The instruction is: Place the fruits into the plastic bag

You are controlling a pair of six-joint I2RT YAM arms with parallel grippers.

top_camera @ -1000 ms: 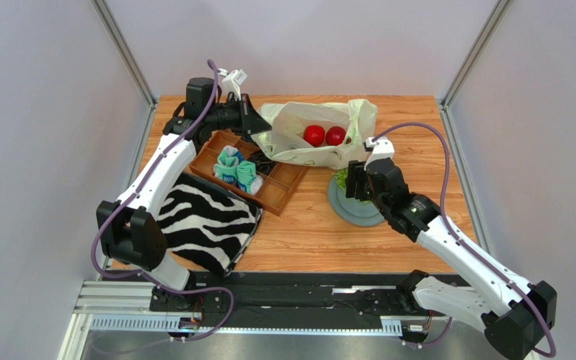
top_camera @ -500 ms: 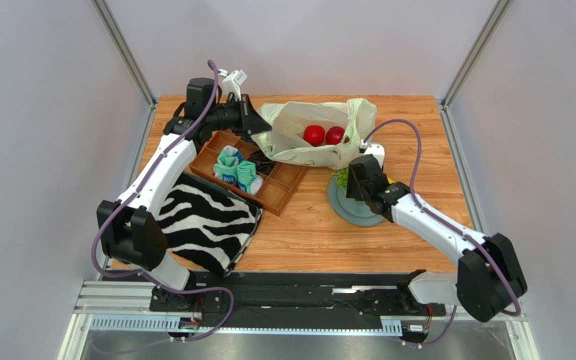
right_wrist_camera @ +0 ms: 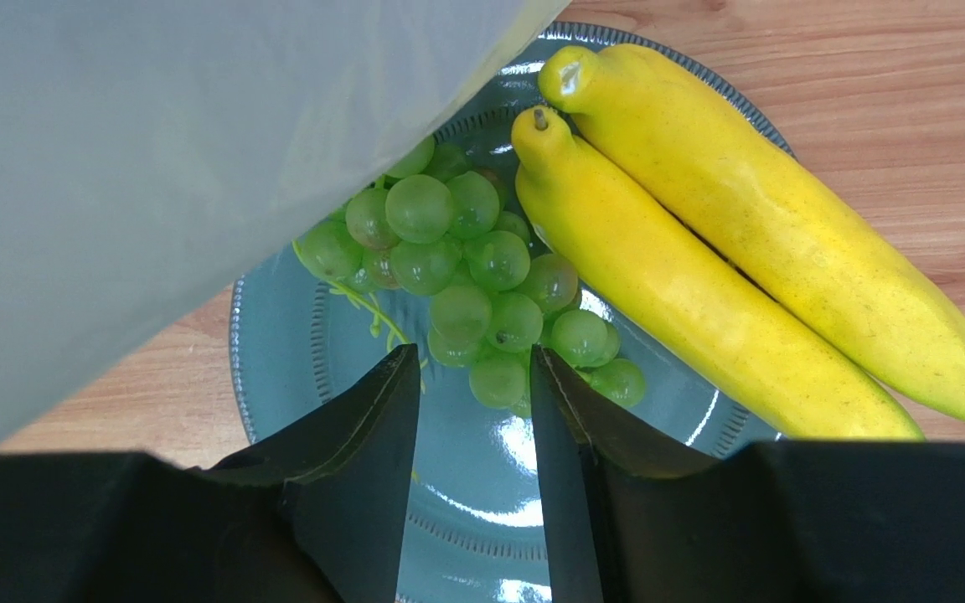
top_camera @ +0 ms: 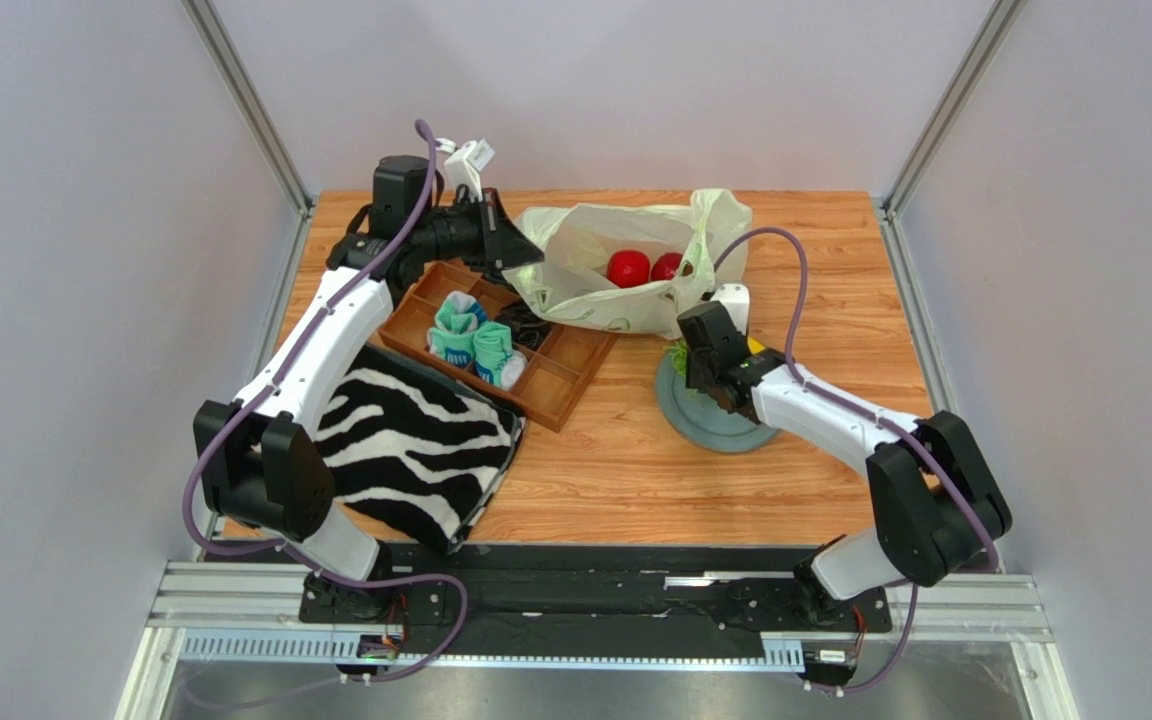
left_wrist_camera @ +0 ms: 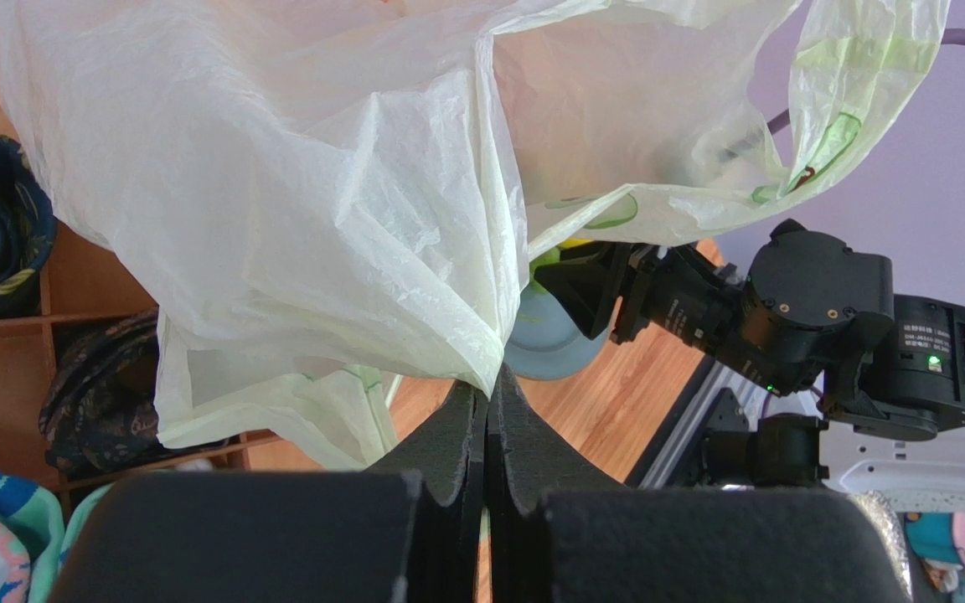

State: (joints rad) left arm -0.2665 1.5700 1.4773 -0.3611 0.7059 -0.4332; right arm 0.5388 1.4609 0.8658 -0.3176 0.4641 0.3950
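The left pincer (left_wrist_camera: 488, 392) is clamped on a fold of the bag (left_wrist_camera: 324, 189), which spreads just ahead of it with two red fruits (top_camera: 629, 269) inside. The right pincer (right_wrist_camera: 475, 371) stands apart above the plate (right_wrist_camera: 276, 377), with the grapes (right_wrist_camera: 469, 270) at its tips and two bananas (right_wrist_camera: 727, 251) just right of them.

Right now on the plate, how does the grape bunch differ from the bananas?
The grape bunch is a green cluster of small round beads; the bananas are two long, smooth yellow pieces lying side by side. The grape bunch sits just ahead of the open right gripper, while the bananas lie off to the side, reaching the rim. Both rest on the blue-grey plate, outside the plastic bag.
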